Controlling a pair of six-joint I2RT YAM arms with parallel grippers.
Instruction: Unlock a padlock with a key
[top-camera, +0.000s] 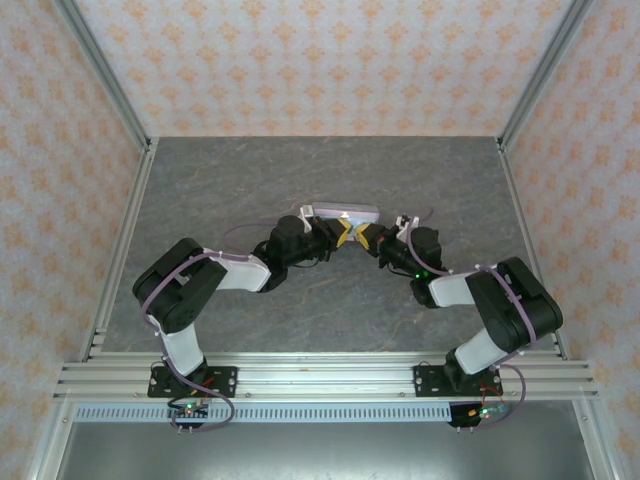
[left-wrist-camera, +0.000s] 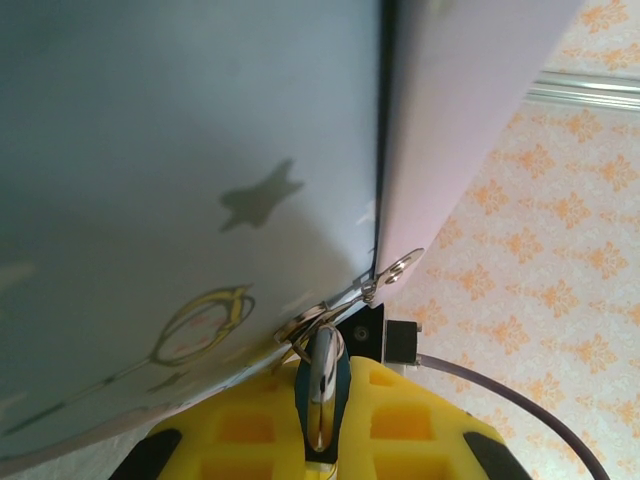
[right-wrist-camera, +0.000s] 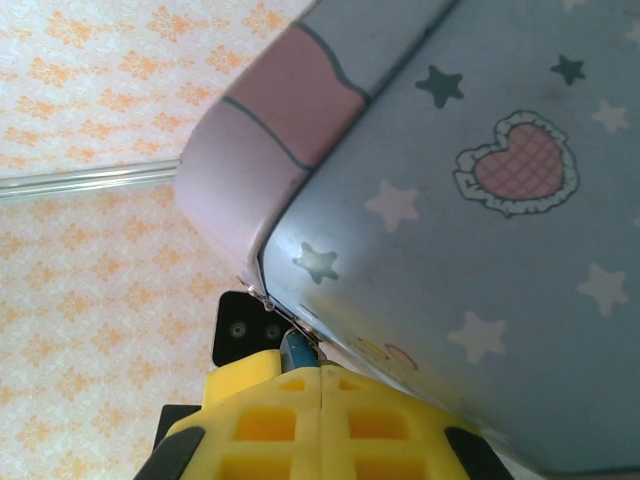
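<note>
Left fingers, yellow, nearest the lens: clenched on the padlock, whose teal body and bright metal edge stand upright between them. The padlock hangs at a corner of the tin, its thin shackle reaching toward the clasp. The tin lies mid-desk between your two arms.

Right fingers: pressed shut, tips just beside a teal glimpse of the lock. You cannot make out the key, or tell whether it is pinched there.

Handling, judged: the padlock is tiny, light, rigid and smooth, so it is likely to swivel on its shackle. Hold the flat sides of the body and leave the keyhole end free. The key is thin and easily dropped, so pinch its head flat. The tin may slide if you tug.
</note>
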